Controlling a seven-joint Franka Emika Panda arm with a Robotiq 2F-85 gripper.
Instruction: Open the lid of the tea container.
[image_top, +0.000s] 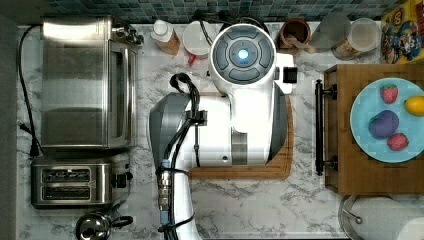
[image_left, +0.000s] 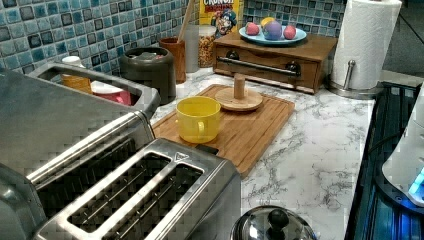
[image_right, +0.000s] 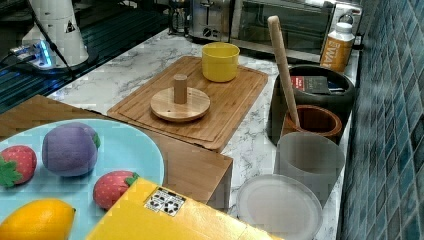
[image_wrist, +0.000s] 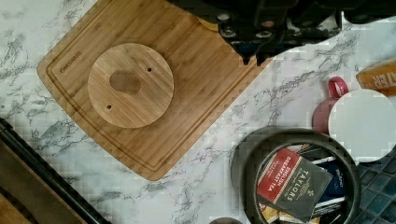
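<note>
White and grey arm (image_top: 240, 125), black cables, glowing blue round button.

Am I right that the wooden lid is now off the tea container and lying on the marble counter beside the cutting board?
Not quite. The lid is off the tea container, but it lies on the cutting board itself, not on the marble counter. The right view shows it flat on the board, near the yellow cup.
</note>
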